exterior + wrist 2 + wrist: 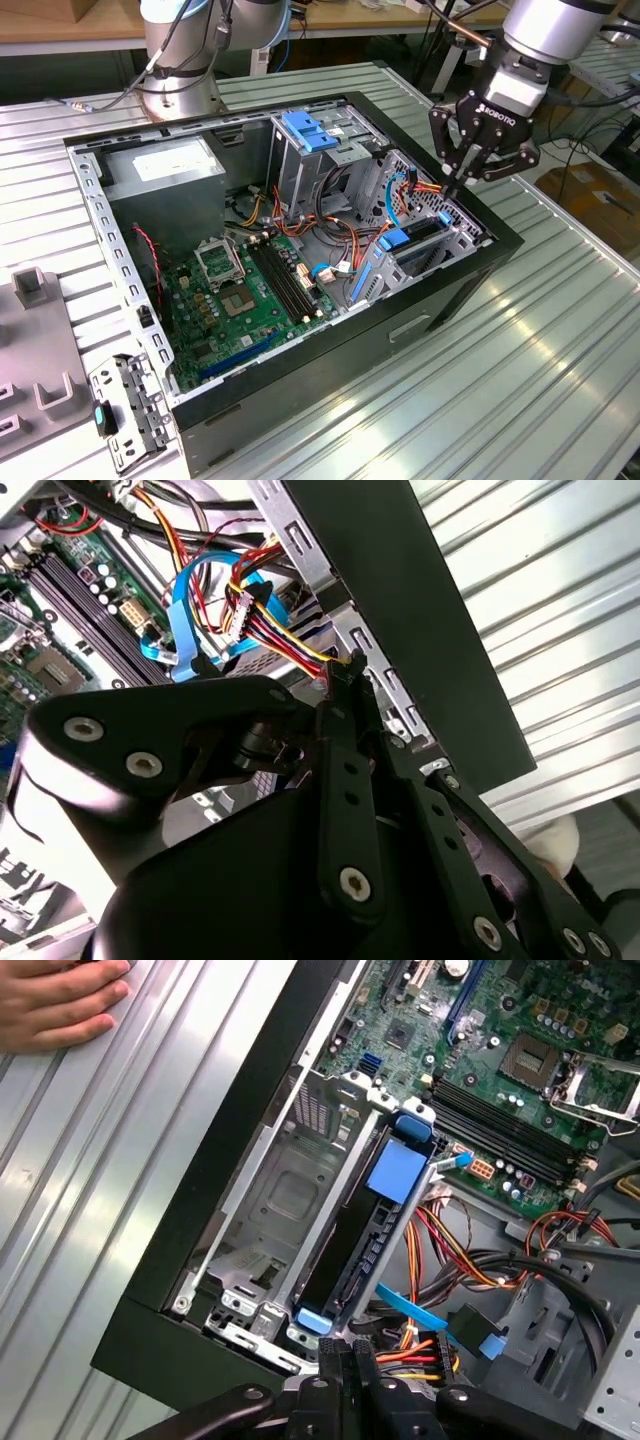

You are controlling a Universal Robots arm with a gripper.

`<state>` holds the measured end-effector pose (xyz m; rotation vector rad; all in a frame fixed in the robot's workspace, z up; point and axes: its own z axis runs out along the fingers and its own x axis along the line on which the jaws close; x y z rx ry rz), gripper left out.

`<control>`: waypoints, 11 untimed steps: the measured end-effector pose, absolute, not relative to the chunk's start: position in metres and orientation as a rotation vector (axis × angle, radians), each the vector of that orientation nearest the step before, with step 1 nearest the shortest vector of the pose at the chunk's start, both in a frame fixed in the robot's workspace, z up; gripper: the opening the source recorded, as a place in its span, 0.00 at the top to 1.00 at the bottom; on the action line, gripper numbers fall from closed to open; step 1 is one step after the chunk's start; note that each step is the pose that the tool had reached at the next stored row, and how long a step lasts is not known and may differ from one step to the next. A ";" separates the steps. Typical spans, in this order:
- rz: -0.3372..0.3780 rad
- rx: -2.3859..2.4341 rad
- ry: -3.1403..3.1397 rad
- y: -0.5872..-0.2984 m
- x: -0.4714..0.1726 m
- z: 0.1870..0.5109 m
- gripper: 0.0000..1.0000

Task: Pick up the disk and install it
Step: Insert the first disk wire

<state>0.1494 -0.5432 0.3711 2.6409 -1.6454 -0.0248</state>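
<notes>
Grey fixture (35, 330): on the table (560, 330) at the exterior view's far left, beside the case.
Bracket with teal tab (125, 410): lying on the table just at the case's near-left corner in the exterior view.
Computer case (330, 340): black, lying open on the ribbed metal table; motherboard (250, 295) on its floor, grey power supply box (165, 170) in the far-left corner.
Drive cage (315, 150): upright metal cage with a blue plastic tab on top, against the case's far wall, near the far-right corner.
Disk (365, 1230): seated on edge in the bay along the case's right wall in the exterior view, blue rails at both ends; in the first wrist view it is a dark slab with a blue tab on it.
Cables (255, 620): blue, red, yellow and black leads bunched just beside the disk's end.
Gripper (470, 178): fingers nearly closed, holding red and yellow leads, tips just above the case's right wall near the cables.
Hand (55, 1000): a person's hand resting flat on the table, outside the case, in the first wrist view.
</notes>
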 end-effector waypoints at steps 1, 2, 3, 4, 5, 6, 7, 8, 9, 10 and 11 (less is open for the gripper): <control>-0.025 2.629 -1.665 -0.543 0.149 0.371 0.83; -0.025 2.617 -1.684 -0.543 0.149 0.371 0.83; -0.026 2.605 -1.702 -0.543 0.149 0.371 0.83; -0.026 2.583 -1.736 -0.543 0.149 0.371 0.83; -0.027 2.563 -1.765 -0.543 0.149 0.371 0.83; -0.027 2.543 -1.794 -0.543 0.149 0.371 0.83; -0.028 2.525 -1.821 -0.543 0.149 0.371 0.83; -0.028 2.514 -1.835 -0.543 0.149 0.371 0.83; -0.028 2.506 -1.846 -0.543 0.149 0.371 0.83; -0.029 2.496 -1.860 -0.543 0.149 0.371 0.83; -0.029 2.490 -1.868 -0.543 0.149 0.370 0.83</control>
